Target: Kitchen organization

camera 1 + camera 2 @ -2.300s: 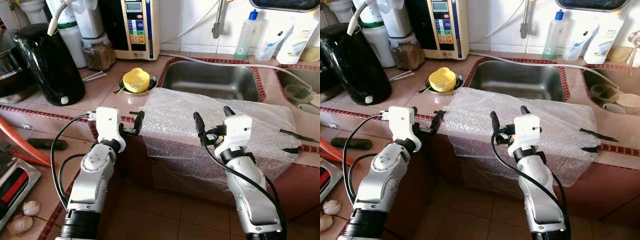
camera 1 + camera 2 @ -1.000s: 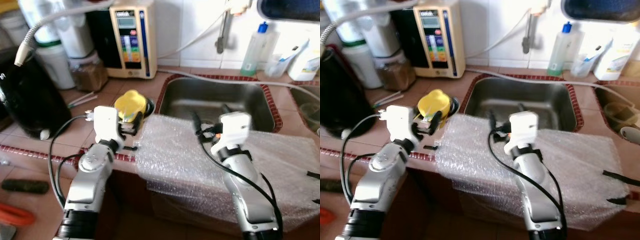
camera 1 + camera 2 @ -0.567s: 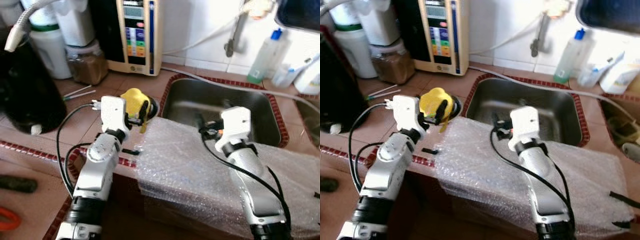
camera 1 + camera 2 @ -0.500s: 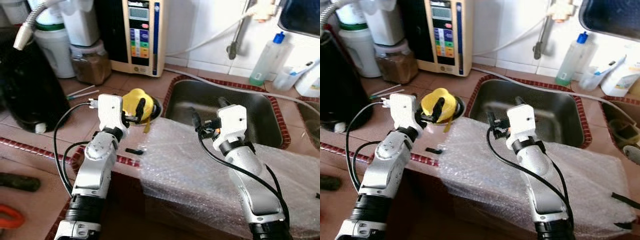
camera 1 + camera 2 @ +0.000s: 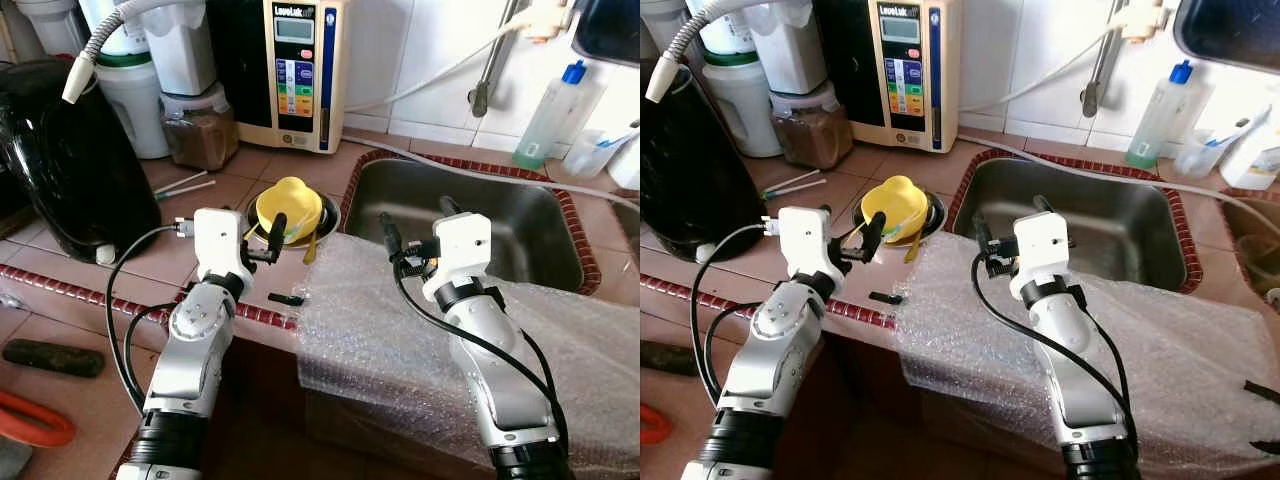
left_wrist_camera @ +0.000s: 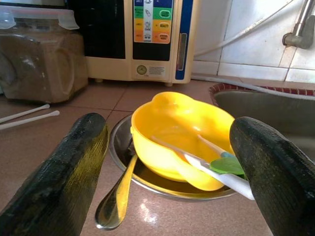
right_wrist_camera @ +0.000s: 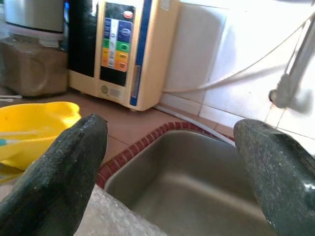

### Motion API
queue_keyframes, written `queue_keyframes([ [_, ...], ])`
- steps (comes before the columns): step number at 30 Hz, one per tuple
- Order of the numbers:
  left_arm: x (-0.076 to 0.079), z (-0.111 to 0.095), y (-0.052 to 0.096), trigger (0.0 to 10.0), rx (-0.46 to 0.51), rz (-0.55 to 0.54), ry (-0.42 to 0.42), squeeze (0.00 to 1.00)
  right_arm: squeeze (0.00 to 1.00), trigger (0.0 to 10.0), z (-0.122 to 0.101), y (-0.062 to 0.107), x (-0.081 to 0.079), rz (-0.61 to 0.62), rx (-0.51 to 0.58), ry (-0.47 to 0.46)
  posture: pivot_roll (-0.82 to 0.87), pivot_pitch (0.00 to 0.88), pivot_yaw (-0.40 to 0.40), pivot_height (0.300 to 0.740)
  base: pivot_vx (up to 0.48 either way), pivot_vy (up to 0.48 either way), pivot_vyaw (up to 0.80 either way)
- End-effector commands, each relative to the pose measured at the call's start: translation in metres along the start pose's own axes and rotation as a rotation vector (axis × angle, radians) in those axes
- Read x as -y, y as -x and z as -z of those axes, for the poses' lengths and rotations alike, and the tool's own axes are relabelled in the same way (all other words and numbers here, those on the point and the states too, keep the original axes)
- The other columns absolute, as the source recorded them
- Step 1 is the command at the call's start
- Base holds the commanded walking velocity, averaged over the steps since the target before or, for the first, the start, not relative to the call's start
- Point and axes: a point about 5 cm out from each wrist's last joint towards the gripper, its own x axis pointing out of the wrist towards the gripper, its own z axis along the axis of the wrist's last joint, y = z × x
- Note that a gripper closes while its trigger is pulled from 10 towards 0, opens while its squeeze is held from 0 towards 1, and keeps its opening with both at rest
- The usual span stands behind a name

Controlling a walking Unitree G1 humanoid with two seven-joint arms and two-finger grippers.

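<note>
A yellow bowl (image 5: 290, 207) sits in a steel dish (image 6: 147, 173) on the tiled counter, left of the sink (image 5: 470, 212). A white utensil with a green tip (image 6: 216, 165) lies in the bowl, and a spoon (image 6: 116, 200) leans out of the dish. My left gripper (image 5: 283, 260) stands open just in front of the bowl, level with it and not touching it. My right gripper (image 5: 415, 216) is open and empty above the far edge of a bubble wrap sheet (image 5: 420, 335), at the sink's front rim.
At the back stand a black kettle (image 5: 70, 160), a jar of brown stuff (image 5: 200, 125), a water ionizer (image 5: 300, 70) and a soap bottle (image 5: 550, 115). Two white sticks (image 5: 185, 185) lie left of the bowl. The bubble wrap hangs over the counter's front edge.
The camera has come closer to the counter. Both grippers have moved forward from the front edge: the left up to the yellow bowl, the right to the sink's rim. Both stay open.
</note>
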Motion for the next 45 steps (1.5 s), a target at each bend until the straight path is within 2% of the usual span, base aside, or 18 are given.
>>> queue_keyframes([
  [1,0.0003,-0.0021,-0.0024,10.0,-0.001,0.008,0.009,0.0,0.0,10.0,0.005,0.0025,0.0024,0.023,-0.017,-0.004,0.02,0.0,0.049,0.74,0.0,0.0,0.0],
  [4,0.0055,-0.0032,-0.0031,10.0,0.004,0.03,0.01,0.0,0.0,10.0,0.0018,0.0033,-0.0027,0.006,-0.005,-0.003,0.01,0.0,0.047,0.74,0.0,0.0,0.0],
  [10,0.0087,-0.0025,-0.0023,10.0,0.005,0.044,0.019,0.0,0.0,10.0,0.0027,0.003,-0.002,0.001,-0.005,0.006,0.01,0.0,0.035,0.74,0.0,-0.08,0.0],
  [23,0.0065,-0.0003,-0.0017,10.0,-0.003,0.023,0.045,0.0,0.0,10.0,0.0021,0.0018,0.0031,0.014,-0.007,0.006,0.01,0.0,0.032,0.74,0.0,-0.116,0.0],
  [34,0.0053,-0.0002,-0.0021,10.0,-0.008,0.022,0.042,0.0,0.0,10.0,0.0032,0.0026,-0.0003,0.012,-0.01,0.001,0.01,0.0,0.037,0.74,0.0,-0.408,0.0],
  [45,0.0,-0.0035,-0.0019,10.0,0.017,-0.015,0.054,0.0,0.0,10.0,0.0042,0.0023,-0.0008,0.015,-0.011,0.0,0.02,0.0,0.044,0.74,0.0,0.0,0.0],
])
